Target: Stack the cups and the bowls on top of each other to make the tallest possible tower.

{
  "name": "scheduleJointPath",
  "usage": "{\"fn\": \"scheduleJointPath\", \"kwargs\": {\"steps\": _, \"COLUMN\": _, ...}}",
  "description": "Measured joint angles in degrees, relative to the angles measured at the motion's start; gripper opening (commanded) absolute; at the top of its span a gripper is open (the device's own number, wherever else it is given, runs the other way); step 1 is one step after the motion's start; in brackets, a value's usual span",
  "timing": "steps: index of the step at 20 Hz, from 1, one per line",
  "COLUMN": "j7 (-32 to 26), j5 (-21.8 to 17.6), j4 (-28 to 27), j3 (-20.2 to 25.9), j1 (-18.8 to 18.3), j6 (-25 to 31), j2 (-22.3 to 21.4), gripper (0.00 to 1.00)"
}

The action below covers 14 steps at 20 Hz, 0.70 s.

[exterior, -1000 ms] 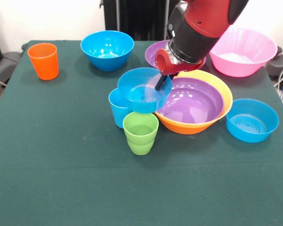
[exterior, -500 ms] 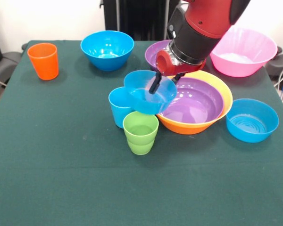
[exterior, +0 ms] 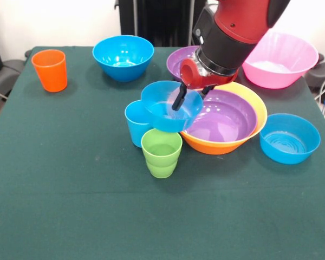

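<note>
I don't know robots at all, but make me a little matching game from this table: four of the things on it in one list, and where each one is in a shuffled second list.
Things:
1. orange cup
2. pink bowl
3. green cup
4. purple bowl

Places:
A. nested inside the orange-yellow bowl
B. alone near the table's far left corner
C. in front of the light blue cup, nearest the camera
D. at the far right, behind the robot arm

Pairs: 1-B, 2-D, 3-C, 4-A
</note>
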Motion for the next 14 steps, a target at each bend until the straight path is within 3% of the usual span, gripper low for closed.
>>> {"fn": "scheduleJointPath", "kwargs": {"steps": 14, "j7": 0.00, "j5": -0.01, "j4": -0.65, "j3": -0.01, "j1": 0.01, "j6": 0.45, "j2": -0.27, "gripper": 1.00}}
